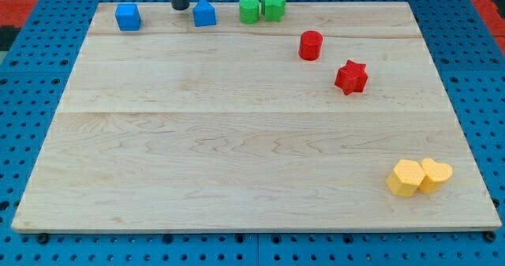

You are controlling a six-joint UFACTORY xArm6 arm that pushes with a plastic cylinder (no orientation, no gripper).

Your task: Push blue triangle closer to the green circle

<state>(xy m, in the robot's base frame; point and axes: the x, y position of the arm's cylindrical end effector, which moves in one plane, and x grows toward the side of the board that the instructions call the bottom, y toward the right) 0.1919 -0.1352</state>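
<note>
Tip beside the blue triangle at the desk's top edge

Camera view: my tip [180,7] stands on the desk [237,140] near the view's top, just left of the blue triangle [204,13] and close to it; whether they touch I cannot tell. It is a bare rod, a tool with nothing to open or close, and it holds nothing. The green circle [249,9] sits near the triangle's right, touching the green star [273,5]. A blue cube [128,17] lies left of my tip. A red cylinder [310,45] and red star [351,77] sit lower right. Two yellow blocks [418,177] touch near the bottom right.
</note>
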